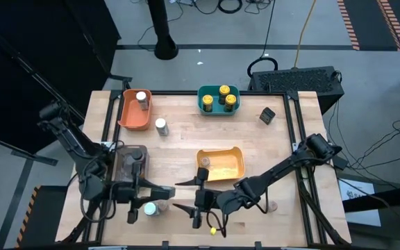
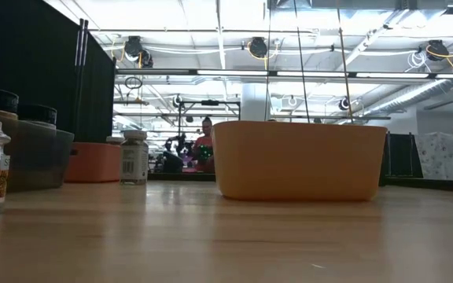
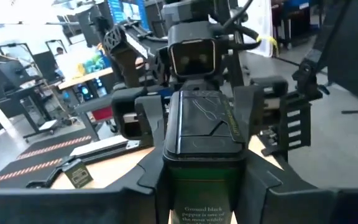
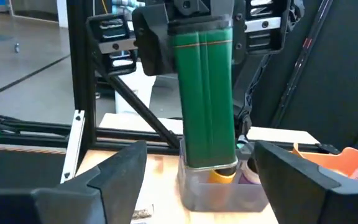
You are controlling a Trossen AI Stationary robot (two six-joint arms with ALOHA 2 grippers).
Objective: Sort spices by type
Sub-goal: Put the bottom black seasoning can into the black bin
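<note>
Table (image 1: 283, 149) — four bins, three teal-bin jars (image 1: 223, 98).

Overhead camera looks straight down; low camera sits level on the tabletop; both wrist cameras, close in, share the tall green metal spice tin (image 4: 207, 93).

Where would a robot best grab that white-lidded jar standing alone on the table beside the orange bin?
The white-lidded jar stands upright with bare wood around it, so probably come straight down and close the tool across its round body just under the lid, with the fingers kept clear of the orange bin.
</note>
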